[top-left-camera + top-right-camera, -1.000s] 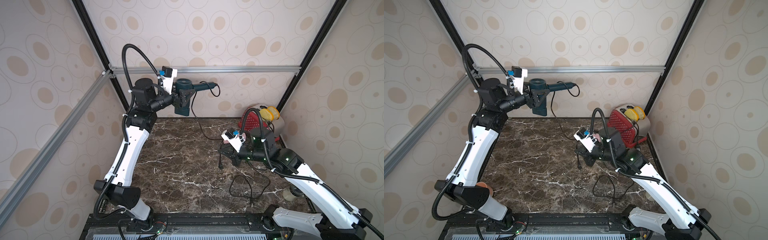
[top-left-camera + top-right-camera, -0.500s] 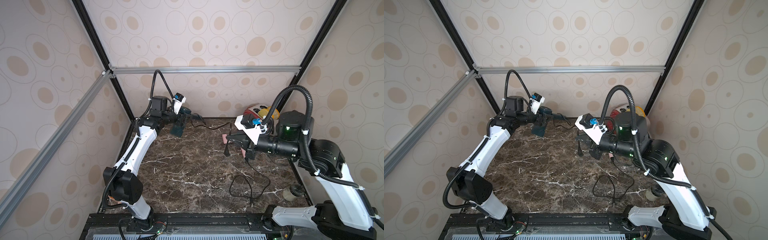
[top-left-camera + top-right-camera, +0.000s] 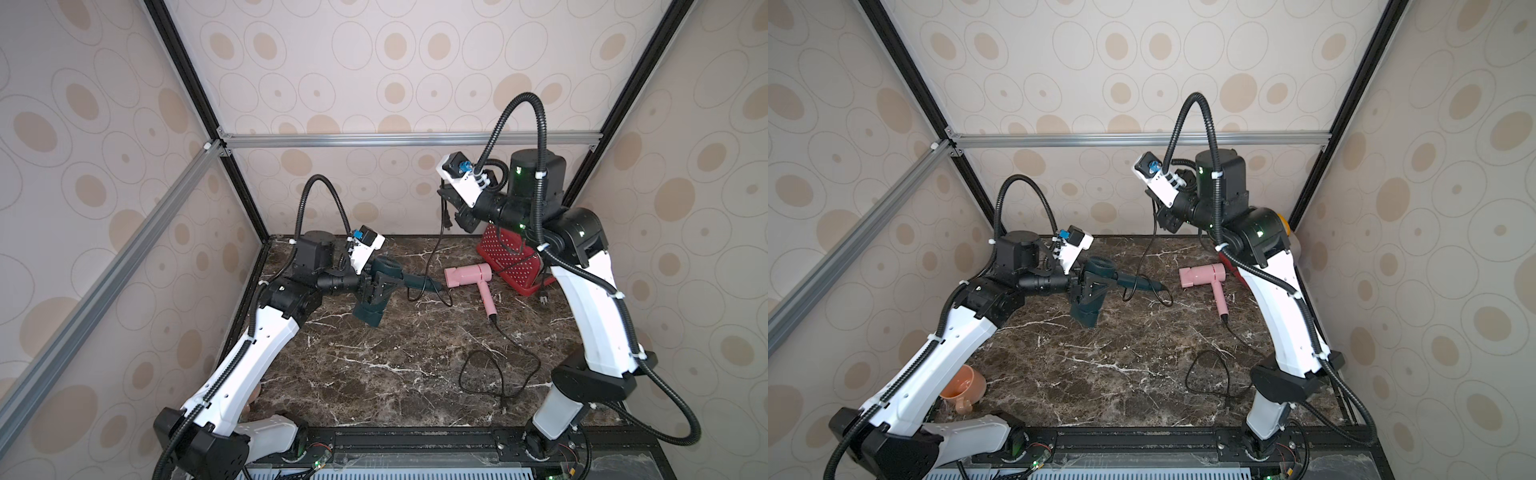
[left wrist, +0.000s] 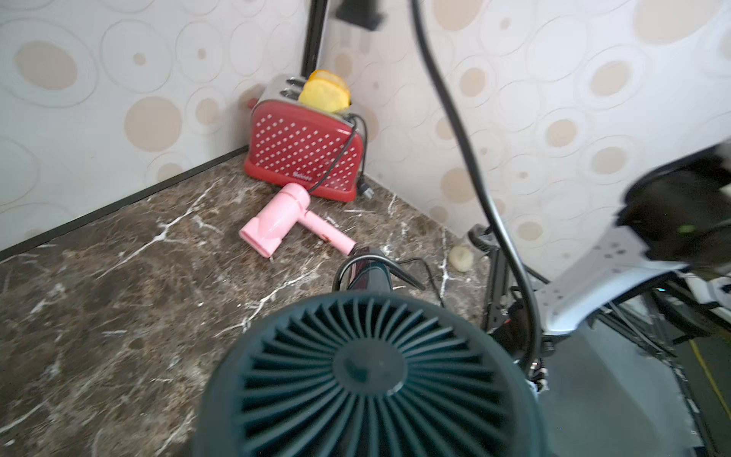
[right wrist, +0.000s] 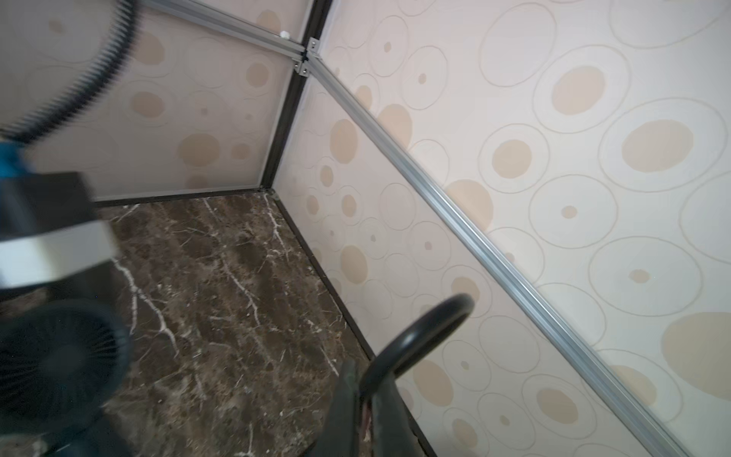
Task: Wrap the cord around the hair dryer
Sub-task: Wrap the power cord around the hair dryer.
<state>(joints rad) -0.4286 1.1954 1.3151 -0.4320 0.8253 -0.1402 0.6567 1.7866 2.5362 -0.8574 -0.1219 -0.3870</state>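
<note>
Top views, front: you have an orange cup (image 3: 963, 388) beside the left arm's base.
Mid table: a pink hair dryer (image 3: 467, 275) lies flat.
Left gripper (image 3: 374, 289): clamped on the teal hair dryer (image 3: 384, 266), low over the table's back left.
Cord (image 4: 468, 150): loops around the handle, then climbs.
Right gripper (image 3: 455, 208): high by the back wall, pinching the cord just above its plug (image 3: 448, 223).
Back corner: red toaster (image 3: 507, 257).

Red toaster (image 4: 304, 158), orange cup (image 3: 963, 388), perhaps toast (image 4: 324, 93).

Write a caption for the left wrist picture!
Up close: dark teal hair dryer, its black cord held up, pink hair dryer and red toaster beyond.
</note>
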